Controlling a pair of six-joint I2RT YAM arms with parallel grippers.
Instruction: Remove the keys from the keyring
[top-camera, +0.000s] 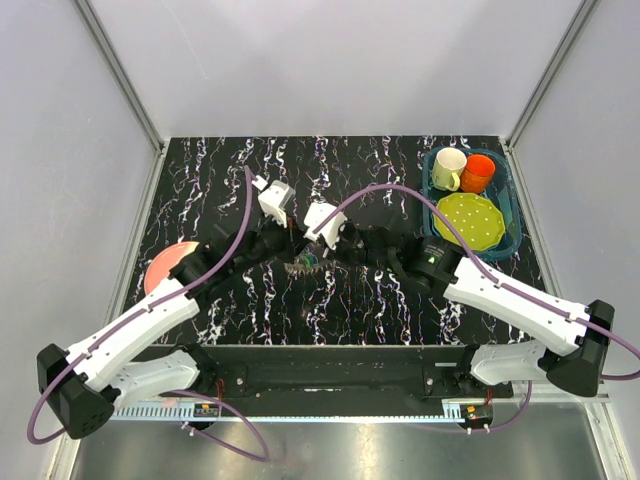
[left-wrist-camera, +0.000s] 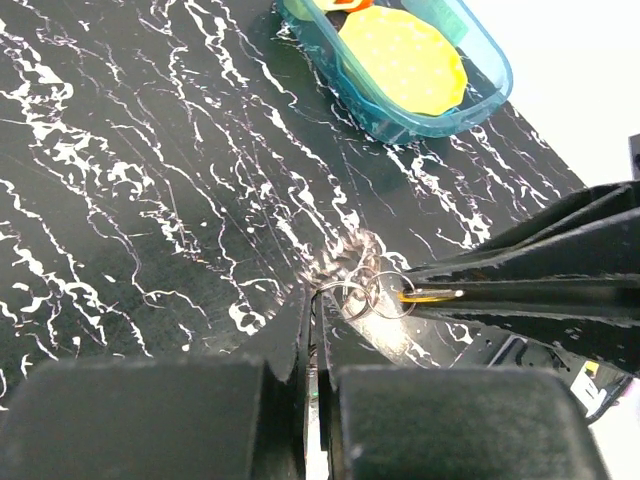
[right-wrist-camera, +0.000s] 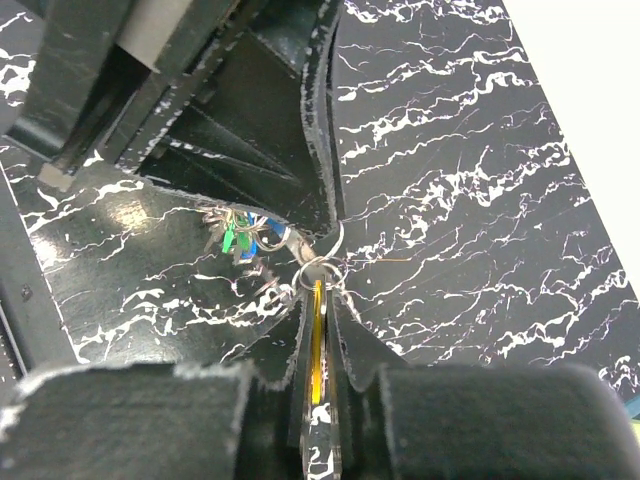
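Note:
My two grippers meet over the middle of the table. The left gripper (left-wrist-camera: 316, 302) is shut on the thin silver edge of the keyring (left-wrist-camera: 334, 288), a small smooth wire ring. The right gripper (right-wrist-camera: 318, 292) is shut on a yellow-headed key (right-wrist-camera: 318, 345), which hangs from a small split ring (right-wrist-camera: 318, 270) linked to the keyring. The yellow key also shows in the left wrist view (left-wrist-camera: 432, 295). Green and blue keys (right-wrist-camera: 237, 241) hang in a bunch just left of the right gripper's tips, under the left gripper's fingers (right-wrist-camera: 300, 150).
A pink round disc (top-camera: 168, 266) lies at the left of the marbled table. A blue tray (top-camera: 507, 190) at the back right holds a green dotted plate (top-camera: 468, 221), a pale mug (top-camera: 448, 168) and an orange cup (top-camera: 478, 172).

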